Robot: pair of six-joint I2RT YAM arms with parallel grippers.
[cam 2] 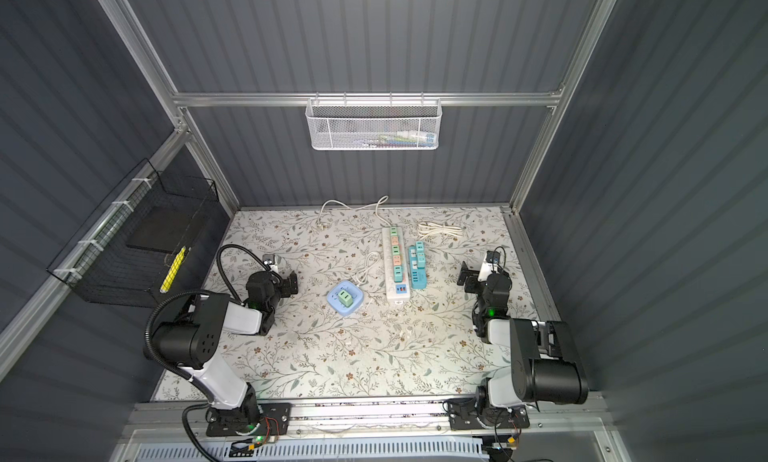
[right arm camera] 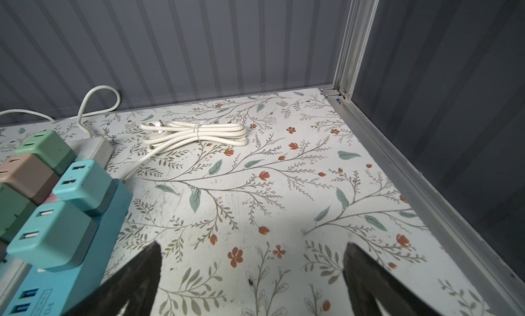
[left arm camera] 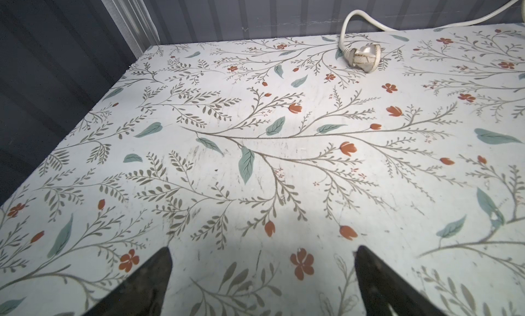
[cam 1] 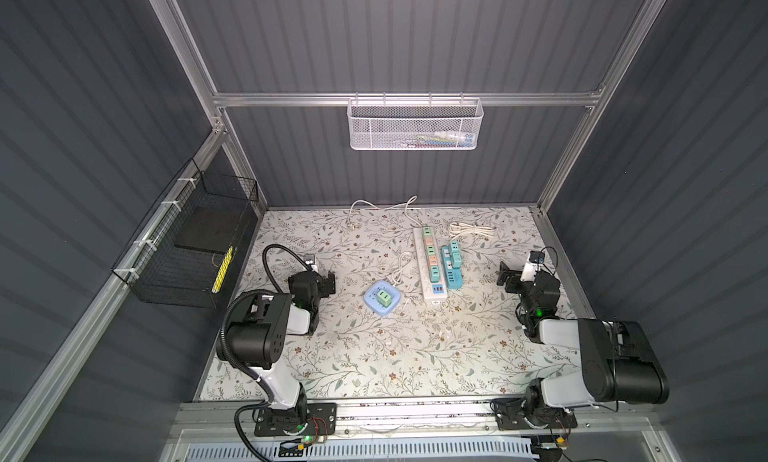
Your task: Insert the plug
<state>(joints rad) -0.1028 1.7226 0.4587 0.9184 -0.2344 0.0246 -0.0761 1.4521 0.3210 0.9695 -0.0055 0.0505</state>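
Nearest you in both top views, the left arm (cam 1: pixel 266 335) and right arm (cam 1: pixel 611 356) flank the desk (cam 1: pixel 374 356). Between them lie the white power strip (cam 1: pixel 430 264), blue strip (cam 1: pixel 452 268) and square socket block (cam 1: pixel 381 302). The plug (cam 1: pixel 354 226) lies loose near the back wall. From the left wrist you see the left jaws wide apart and empty, with the plug (left arm camera: pixel 365 57) well ahead. From the right wrist, the right jaws are wide apart and empty, the blue strip (right arm camera: pixel 110 223) just beside them and a bundled cord (right arm camera: pixel 196 134) beyond.

Dark grey ribbed walls (cam 1: pixel 395 36) (framed in aluminium rails (cam 1: pixel 291 99)) enclose a floral-printed tabletop (cam 1: pixel 395 356), evenly lit. A white mesh basket (cam 1: pixel 382 127) hangs at upper centre, its contents perhaps pens; a black wire basket (cam 1: pixel 166 285) hangs at middle left.
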